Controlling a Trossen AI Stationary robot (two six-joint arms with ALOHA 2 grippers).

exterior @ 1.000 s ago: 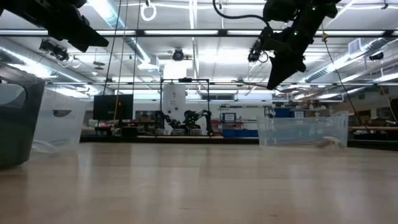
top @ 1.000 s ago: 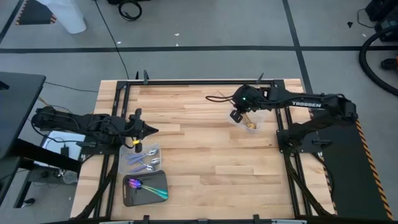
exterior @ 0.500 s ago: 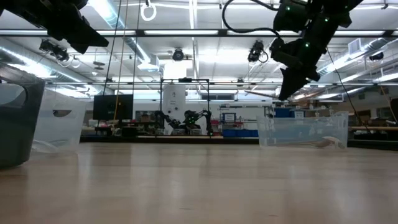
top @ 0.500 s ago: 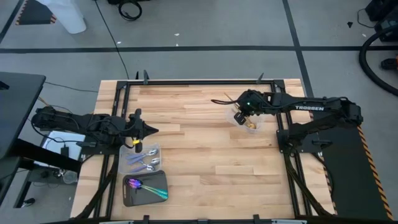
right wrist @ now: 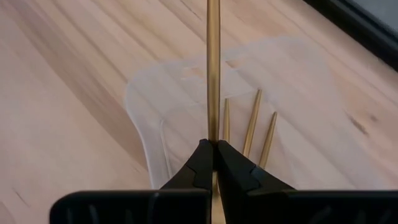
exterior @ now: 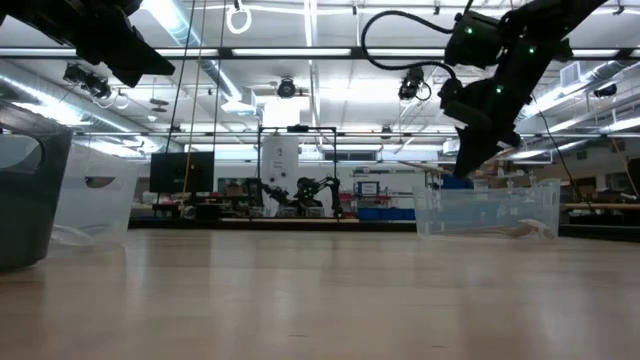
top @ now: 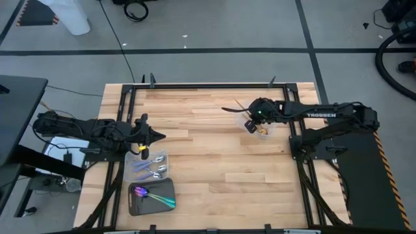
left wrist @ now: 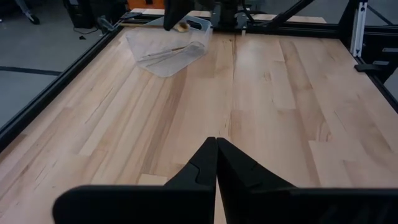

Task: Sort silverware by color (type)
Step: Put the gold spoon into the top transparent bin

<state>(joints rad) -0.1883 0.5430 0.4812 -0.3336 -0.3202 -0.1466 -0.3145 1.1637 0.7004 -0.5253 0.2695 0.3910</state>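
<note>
At the near left corner of the table (top: pixel 214 162), a dark grey tray (top: pixel 134 203) holds iridescent purple-blue utensils with teal handles (top: pixel 156 197). Just beyond it, a clear plastic tray (top: pixel 164 156) holds silver/lavender spoons (top: pixel 151 168). The left gripper (top: pixel 161 136) hangs above the table's left side, just beyond that clear tray, its fingers pressed together with nothing between them, as the left wrist view shows (left wrist: pixel 216 144).

Farther off, toward the right side of the table, a second clear plastic tray (right wrist: pixel 149 93) contains three gold utensil handles (right wrist: pixel 252 127) lying side by side. The right gripper (right wrist: pixel 213 148) is above this tray, pinching a slim gold utensil (right wrist: pixel 213 68) by its handle; the handle runs straight out from the fingertips over the tray. Which kind of utensil it is cannot be made out, perhaps a spoon. In the low view the right gripper (exterior: pixel 468 160) hangs just above the tray's rim (exterior: pixel 490 190).
</note>
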